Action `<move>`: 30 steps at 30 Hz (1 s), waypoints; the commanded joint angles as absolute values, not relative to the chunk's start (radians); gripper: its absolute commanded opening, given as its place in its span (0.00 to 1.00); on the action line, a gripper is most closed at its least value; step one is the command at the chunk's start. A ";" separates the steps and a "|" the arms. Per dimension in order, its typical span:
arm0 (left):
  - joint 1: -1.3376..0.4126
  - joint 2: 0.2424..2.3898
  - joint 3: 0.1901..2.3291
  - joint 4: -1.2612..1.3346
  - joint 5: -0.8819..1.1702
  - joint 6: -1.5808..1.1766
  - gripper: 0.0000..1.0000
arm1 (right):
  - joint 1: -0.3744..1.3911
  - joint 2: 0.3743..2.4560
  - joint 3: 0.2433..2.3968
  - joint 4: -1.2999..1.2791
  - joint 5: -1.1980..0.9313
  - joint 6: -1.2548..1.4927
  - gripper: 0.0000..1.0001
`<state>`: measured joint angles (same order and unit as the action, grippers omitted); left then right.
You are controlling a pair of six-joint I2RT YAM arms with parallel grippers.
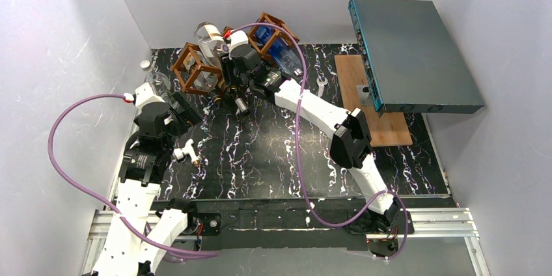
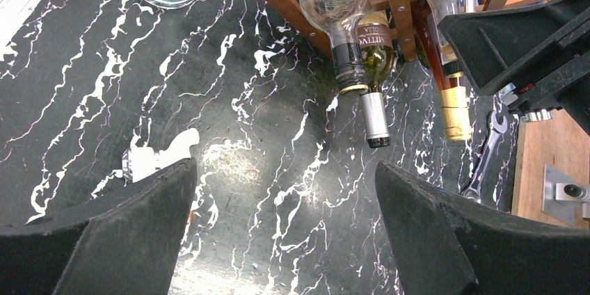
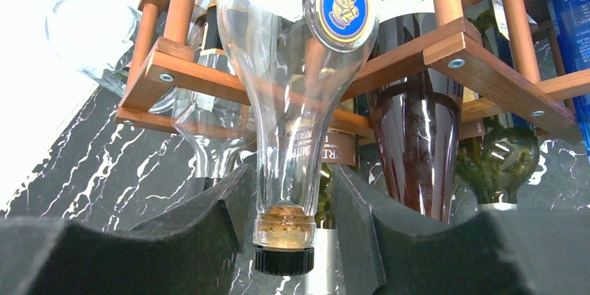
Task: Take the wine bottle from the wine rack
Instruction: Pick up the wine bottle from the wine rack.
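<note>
The wine bottle (image 3: 292, 100) is clear glass with a round blue-and-gold badge. It hangs neck-down through a cell of the wine rack (image 3: 452, 44), its cork and black cap poking out below the wood. In the top view, the rack sits at about eleven to twelve o'clock on the table (image 1: 260, 159).

My right gripper (image 3: 292, 180) has a finger on each side of the bottle's neck, just above the cork. The nine o'clock finger looks to be against the glass. At three o'clock I see a thin sliver of gap, so I cannot tell whether the neck is truly clamped.

Just beside the bottle at three o'clock is a dark reddish bottle (image 3: 417, 149), also neck-down in the rack.

My left gripper (image 2: 285, 170) hangs over the marbled table at about nine o'clock, jaws spread wide and holding nothing. A small white object (image 2: 156, 159) lies near its left finger.

Further out at two o'clock, a wrench (image 1: 321, 87) lies near a flat wooden board (image 1: 384, 126). A grey metal box (image 1: 416, 55) sits partly over that board.
</note>
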<state>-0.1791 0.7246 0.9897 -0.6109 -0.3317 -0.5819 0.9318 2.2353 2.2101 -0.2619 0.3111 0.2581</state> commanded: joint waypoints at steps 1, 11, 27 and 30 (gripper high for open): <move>-0.182 0.712 0.980 -0.623 -0.339 -0.569 0.99 | 0.934 2.259 2.270 -0.200 0.323 0.245 0.56; -0.183 0.727 0.995 -0.623 -0.335 -0.563 0.99 | 0.933 2.289 2.285 -0.197 0.333 0.243 0.56; -0.183 0.738 1.008 -0.624 -0.321 -0.560 0.99 | 0.933 2.311 2.326 -0.167 0.356 0.210 0.55; -0.182 0.738 1.005 -0.624 -0.321 -0.560 0.99 | 0.933 2.321 2.330 -0.163 0.356 0.210 0.55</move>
